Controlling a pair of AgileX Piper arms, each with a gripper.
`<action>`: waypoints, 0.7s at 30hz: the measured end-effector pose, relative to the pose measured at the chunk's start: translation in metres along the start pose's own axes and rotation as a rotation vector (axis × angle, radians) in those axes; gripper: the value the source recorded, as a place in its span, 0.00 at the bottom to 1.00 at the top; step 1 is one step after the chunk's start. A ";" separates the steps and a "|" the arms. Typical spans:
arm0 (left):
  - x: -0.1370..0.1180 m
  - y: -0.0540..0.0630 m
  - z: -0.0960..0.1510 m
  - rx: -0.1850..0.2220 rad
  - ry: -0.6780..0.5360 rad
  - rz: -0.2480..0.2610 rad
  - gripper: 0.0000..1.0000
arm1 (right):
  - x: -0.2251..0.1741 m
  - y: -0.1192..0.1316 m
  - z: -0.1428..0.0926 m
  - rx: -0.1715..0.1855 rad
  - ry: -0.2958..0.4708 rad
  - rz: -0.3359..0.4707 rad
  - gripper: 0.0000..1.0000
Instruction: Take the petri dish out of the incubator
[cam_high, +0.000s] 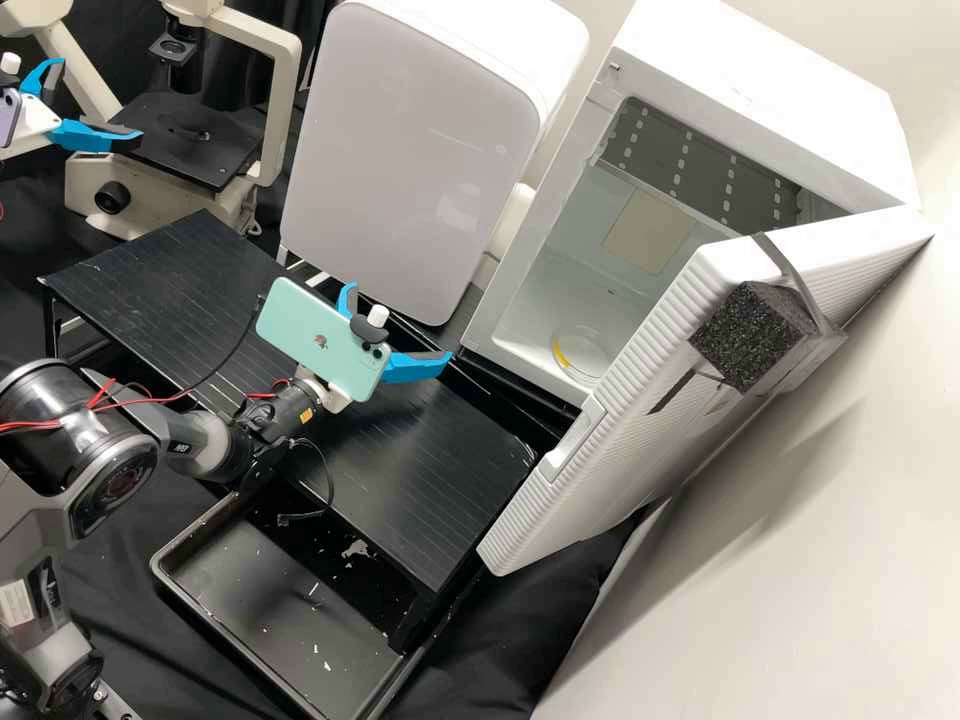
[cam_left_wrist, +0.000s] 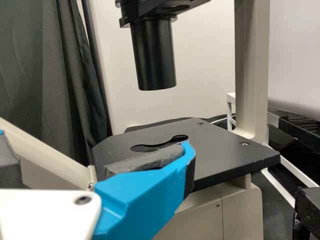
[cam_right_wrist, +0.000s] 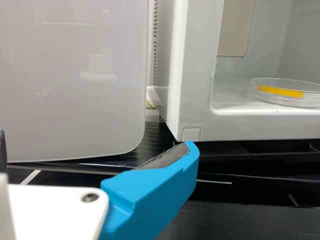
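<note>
Presently, petri dish (cam_high: 592, 368) lies flat on the floor of the incubator (cam_high: 765, 70), inside the front opening. Clear dish, yellow strip (cam_right_wrist: 281, 92) along its side. The incubator is a white box near the counter's (cam_high: 385, 450) far edge, towards the right corner; its door (cam_high: 640, 400) stands open, swung outward past the counter's right end. A dark foam block (cam_high: 752, 335) is strapped to the door's outer face.

Right gripper (cam_high: 402, 322): above the middle of the counter, well apart from the dish. Jaws spread, nothing between them. A mint-green phone (cam_high: 318, 335) is mounted on it. In the right wrist view one blue finger (cam_right_wrist: 165, 192) appears before the incubator's lower front corner, with the dish farther off.

Left gripper (cam_high: 100, 100): by the microscope (cam_high: 285, 110), beyond the counter's far left corner. Jaws spread and empty. In the left wrist view a blue finger (cam_left_wrist: 145, 200) appears before the microscope's black stage (cam_left_wrist: 225, 155), black cylinder (cam_left_wrist: 154, 55) above.

Surroundings: a second white box (cam_high: 410, 150), rounded corners and a smooth pale front, stands between microscope and incubator. Below the counter's near edge sits a black tray (cam_high: 215, 615), pale flecks on its bottom. Black cloth (cam_high: 130, 620) lies beside the tray.
</note>
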 end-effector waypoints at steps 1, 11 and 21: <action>0.000 0.000 0.000 0.000 0.000 0.000 1.00 | 0.000 0.000 0.000 0.000 0.000 0.000 1.00; 0.000 0.000 0.000 0.000 0.000 0.000 1.00 | -0.002 0.000 0.002 -0.005 0.000 0.001 1.00; 0.000 0.000 0.000 0.000 0.000 0.000 1.00 | -0.032 0.016 0.026 0.038 -0.028 0.072 1.00</action>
